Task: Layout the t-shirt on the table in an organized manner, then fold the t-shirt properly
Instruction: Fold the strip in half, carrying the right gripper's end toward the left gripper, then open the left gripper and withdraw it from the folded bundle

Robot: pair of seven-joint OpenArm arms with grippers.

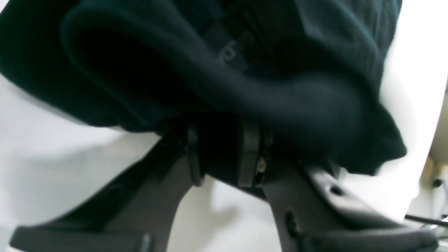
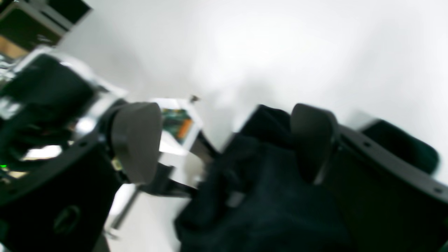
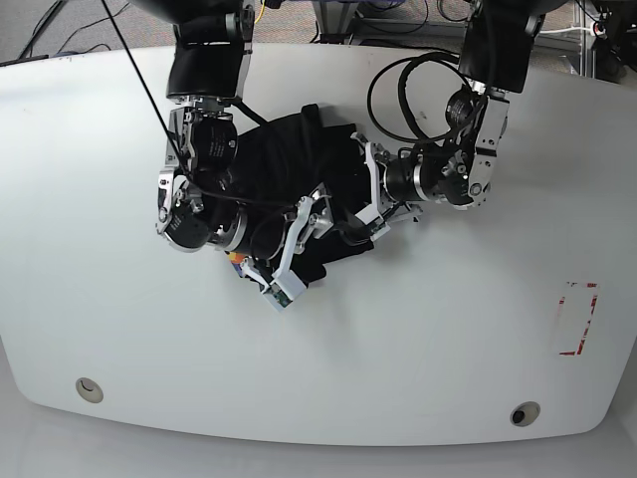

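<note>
The black t-shirt [image 3: 289,159] lies crumpled in a heap on the white table [image 3: 448,329], between both arms. A small spot of colour [image 3: 235,257] shows at its lower left edge. My left gripper [image 1: 220,157] is shut on a thick fold of the t-shirt [image 1: 245,87] well above the table [image 1: 52,157]; in the base view it [image 3: 350,204] reaches in from the right. My right gripper [image 2: 224,140] is open wide, with the t-shirt [image 2: 266,196] below it. In the base view it [image 3: 304,234] sits at the heap's lower edge.
A red-outlined rectangle [image 3: 577,319] is marked at the table's right. Two round metal fittings [image 3: 89,389] [image 3: 525,412] sit near the front edge. A black cable loop [image 3: 408,90] hangs by the left arm. The table's edge [image 1: 434,140] shows close on the right in the left wrist view.
</note>
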